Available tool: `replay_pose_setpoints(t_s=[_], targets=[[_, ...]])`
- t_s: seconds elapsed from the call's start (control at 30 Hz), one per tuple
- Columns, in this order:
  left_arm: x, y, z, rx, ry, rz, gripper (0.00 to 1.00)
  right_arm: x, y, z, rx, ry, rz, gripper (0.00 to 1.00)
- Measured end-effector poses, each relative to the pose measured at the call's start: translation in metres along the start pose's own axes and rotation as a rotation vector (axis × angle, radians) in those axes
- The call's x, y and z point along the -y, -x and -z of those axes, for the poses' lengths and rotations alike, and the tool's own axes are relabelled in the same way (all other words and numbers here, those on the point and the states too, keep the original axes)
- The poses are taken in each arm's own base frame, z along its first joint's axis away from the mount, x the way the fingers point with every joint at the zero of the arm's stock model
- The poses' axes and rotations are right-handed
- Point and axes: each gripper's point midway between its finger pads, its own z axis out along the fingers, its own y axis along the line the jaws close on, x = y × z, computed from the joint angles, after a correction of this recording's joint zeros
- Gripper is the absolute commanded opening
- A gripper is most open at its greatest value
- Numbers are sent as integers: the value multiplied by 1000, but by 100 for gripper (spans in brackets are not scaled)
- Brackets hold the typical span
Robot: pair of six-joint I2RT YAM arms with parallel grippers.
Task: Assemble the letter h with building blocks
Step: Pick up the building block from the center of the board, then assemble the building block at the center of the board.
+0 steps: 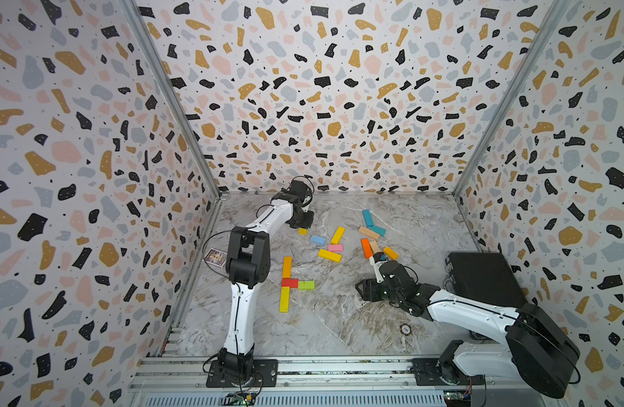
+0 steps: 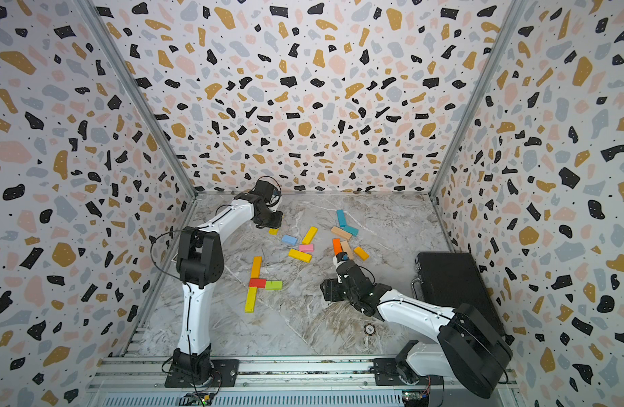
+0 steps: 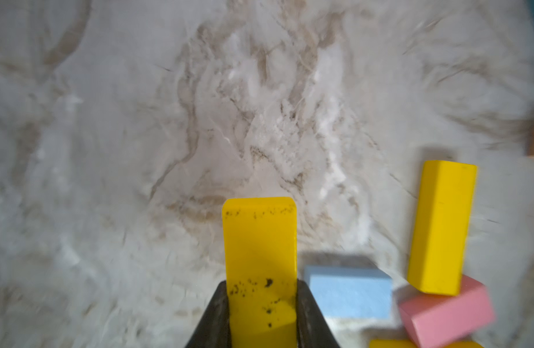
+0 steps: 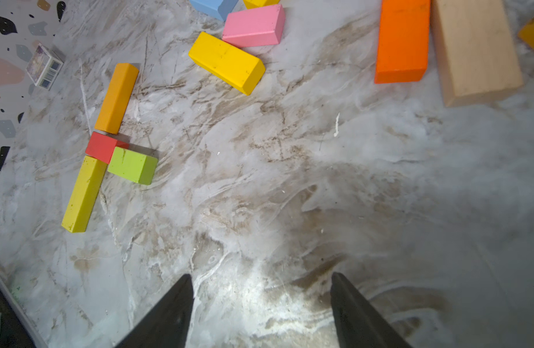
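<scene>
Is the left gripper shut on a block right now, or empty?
The left gripper is shut on a yellow block: in its wrist view both fingers press its sides.

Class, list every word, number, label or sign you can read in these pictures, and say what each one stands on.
No text can be read anywhere.
On the small printed box: a barcode and coloured print, too small and blurred to read.
On the round disc lying on the table: a pale label with dark marks, too small to read.
On the building blocks: no writing shows.
</scene>
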Motion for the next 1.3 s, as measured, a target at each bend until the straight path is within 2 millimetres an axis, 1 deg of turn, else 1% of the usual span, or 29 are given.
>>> replay_pose_setpoints(t_s=[0.07,0.1,0.13,0.17,0.2,0.23,0.27,0.3,0.37,0.47,0.53,0.57,0.6,0.67,0.73,0.8,0.9,0.97,1.07,1.3], targets=[[6,0,41,72,-1,39,5,3,-1,0,1,-10,-1,74],[10,-2,57,99,-1,52,5,4,-1,0,2,-13,-1,74],[17,-8,78,141,-4,66,5,4,-1,0,3,-16,-3,74],[25,-15,95,174,-13,76,5,5,-1,0,4,-18,-5,74],[32,-24,106,196,-20,81,5,6,-1,0,4,-20,-6,74],[45,-38,118,214,-38,85,5,6,-1,0,5,-21,-7,74],[58,-54,125,223,-57,83,5,6,-1,0,5,-22,-8,74],[69,-70,128,221,-70,82,5,6,0,0,6,-24,-11,74],[92,-112,126,180,-97,74,4,7,0,0,7,-26,-12,74],[117,-175,118,92,-111,56,4,8,2,3,16,-29,-16,74],[123,-208,118,60,-109,69,3,9,3,5,22,-35,-18,74],[125,-220,120,53,-108,88,3,10,4,6,26,-41,-20,74],[126,-227,123,55,-108,100,2,12,5,6,27,-46,-22,74],[132,-238,129,67,-120,134,2,15,5,7,26,-55,-31,74],[136,-246,129,68,-134,179,2,18,5,7,23,-64,-41,74],[136,-253,122,55,-132,219,2,22,6,7,25,-72,-53,74],[130,-271,102,-8,-84,249,0,29,6,7,25,-84,-74,74],[127,-278,91,-47,-54,251,0,34,5,7,23,-93,-87,74],[123,-283,83,-79,-41,267,0,39,4,8,25,-98,-105,74],[113,-282,80,-101,-46,291,0,39,7,10,32,-88,-121,74]])
